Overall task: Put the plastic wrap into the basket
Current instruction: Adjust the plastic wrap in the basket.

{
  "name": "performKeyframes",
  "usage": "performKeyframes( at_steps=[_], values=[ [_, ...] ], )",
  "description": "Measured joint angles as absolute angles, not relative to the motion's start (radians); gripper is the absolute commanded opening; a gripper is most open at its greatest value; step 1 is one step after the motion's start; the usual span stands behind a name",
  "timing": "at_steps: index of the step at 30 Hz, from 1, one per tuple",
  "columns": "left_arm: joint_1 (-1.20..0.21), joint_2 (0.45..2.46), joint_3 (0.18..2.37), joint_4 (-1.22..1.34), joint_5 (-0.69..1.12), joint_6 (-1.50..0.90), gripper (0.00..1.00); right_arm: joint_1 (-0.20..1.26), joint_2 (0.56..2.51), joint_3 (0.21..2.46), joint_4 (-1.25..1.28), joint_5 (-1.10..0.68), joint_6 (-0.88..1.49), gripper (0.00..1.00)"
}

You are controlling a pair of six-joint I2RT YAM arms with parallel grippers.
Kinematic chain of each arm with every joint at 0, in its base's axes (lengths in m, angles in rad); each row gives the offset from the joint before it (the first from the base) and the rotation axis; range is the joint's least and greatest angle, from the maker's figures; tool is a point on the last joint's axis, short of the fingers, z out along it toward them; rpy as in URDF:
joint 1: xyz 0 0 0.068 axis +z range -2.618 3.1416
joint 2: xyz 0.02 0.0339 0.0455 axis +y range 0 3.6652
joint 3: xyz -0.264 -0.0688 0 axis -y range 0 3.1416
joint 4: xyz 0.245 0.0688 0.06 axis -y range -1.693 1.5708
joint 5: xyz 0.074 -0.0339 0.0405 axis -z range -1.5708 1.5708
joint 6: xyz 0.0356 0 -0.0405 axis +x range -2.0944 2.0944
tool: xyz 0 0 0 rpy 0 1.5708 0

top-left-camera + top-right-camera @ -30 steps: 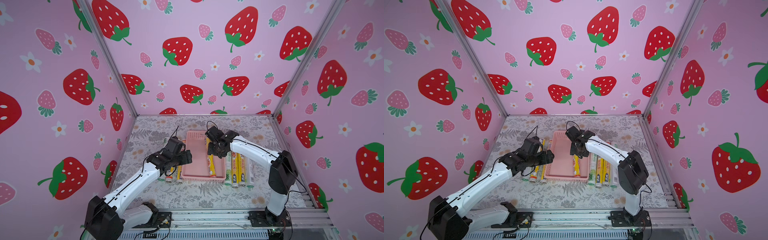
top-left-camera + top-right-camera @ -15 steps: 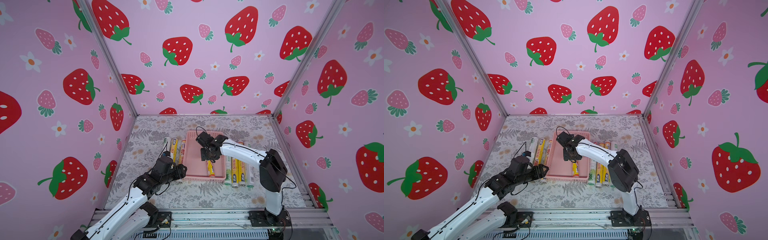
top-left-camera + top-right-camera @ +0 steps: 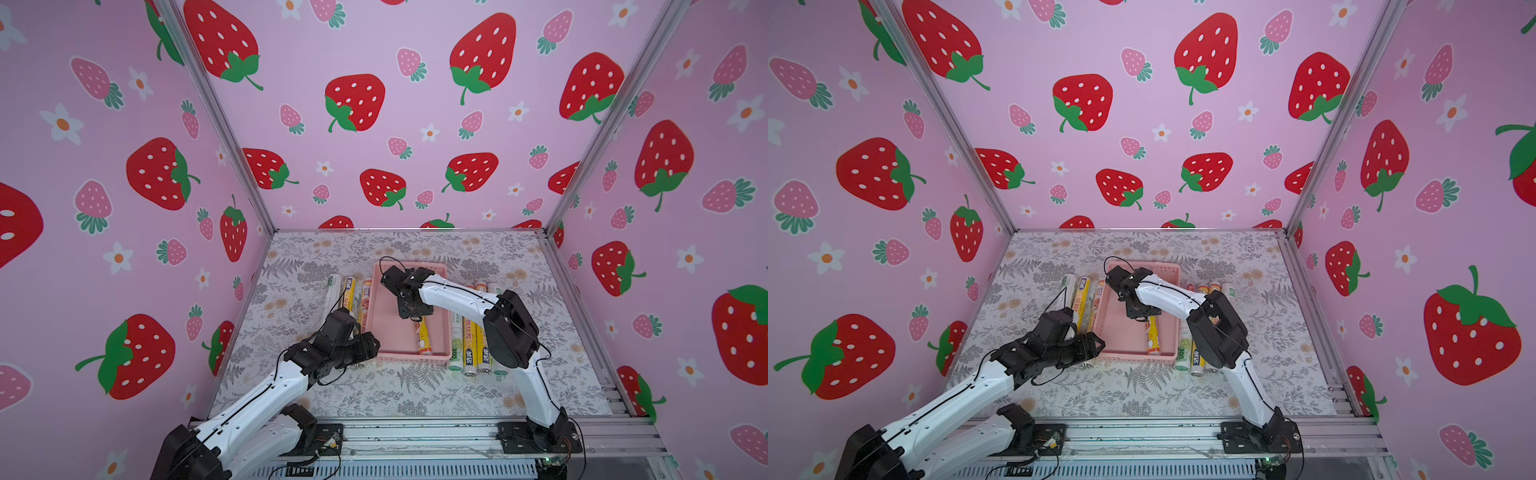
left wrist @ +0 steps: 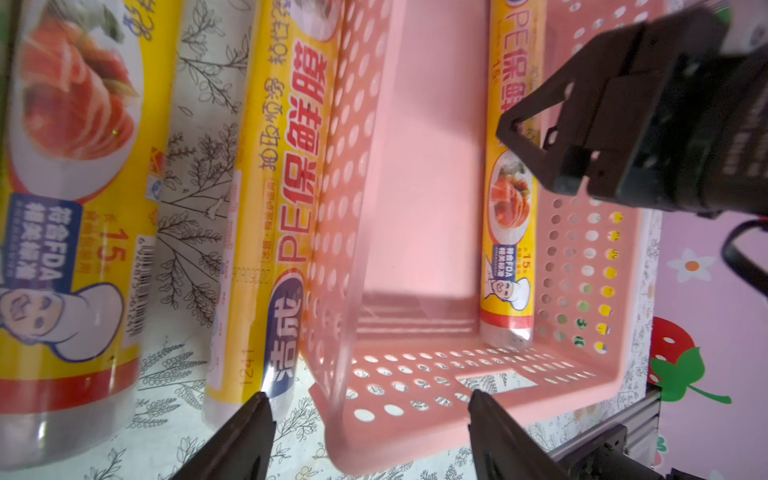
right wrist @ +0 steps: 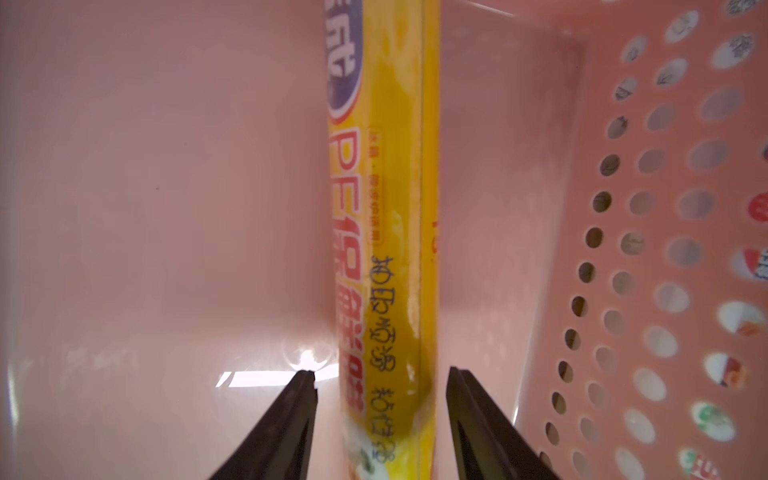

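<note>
The pale-pink basket (image 3: 392, 332) (image 3: 1121, 336) stands mid-table. One yellow plastic wrap roll (image 3: 423, 340) (image 3: 1153, 338) (image 4: 508, 232) (image 5: 386, 249) lies along its right side. My right gripper (image 3: 412, 318) (image 3: 1142, 318) (image 5: 380, 373) hangs low in the basket, open, its jaws straddling that roll with a small gap on each side. At the basket's near left corner (image 4: 374, 432) my left gripper (image 3: 371, 347) (image 3: 1097, 345) (image 4: 370, 397) stands open and holds nothing. One of its fingers is next to the end of a yellow roll (image 4: 282, 187) lying outside.
Left of the basket lie a white roll (image 3: 332, 287) and two yellow rolls (image 3: 349, 293). Several more rolls (image 3: 469, 345) (image 3: 1196, 353) lie side by side along its right wall. A metal rail (image 3: 415, 432) runs across the table's front edge.
My left arm has drawn back from the rolls to the basket's near left corner. The right gripper has sunk a little toward the front, over the roll, and its jaws have narrowed.
</note>
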State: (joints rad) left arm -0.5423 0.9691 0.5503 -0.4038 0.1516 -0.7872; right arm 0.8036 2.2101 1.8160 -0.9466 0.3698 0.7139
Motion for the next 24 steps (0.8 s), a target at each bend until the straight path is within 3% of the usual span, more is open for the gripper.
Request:
performKeyframes(
  at_steps=[9, 17, 24],
  values=[
    [-0.598, 1.002, 0.553, -0.365, 0.141, -0.796, 0.80, 0.746, 2.148, 1.692, -0.935, 0.385, 0.711, 0.49],
    [-0.661, 1.031, 0.578, -0.363, 0.094, -0.810, 0.80, 0.739, 2.008, 1.697, -0.905, 0.390, 0.675, 0.55],
    [-0.716, 1.042, 0.584, -0.348, 0.033, -0.817, 0.80, 0.734, 2.016, 1.704, -0.815, 0.256, 0.594, 0.49]
  ],
)
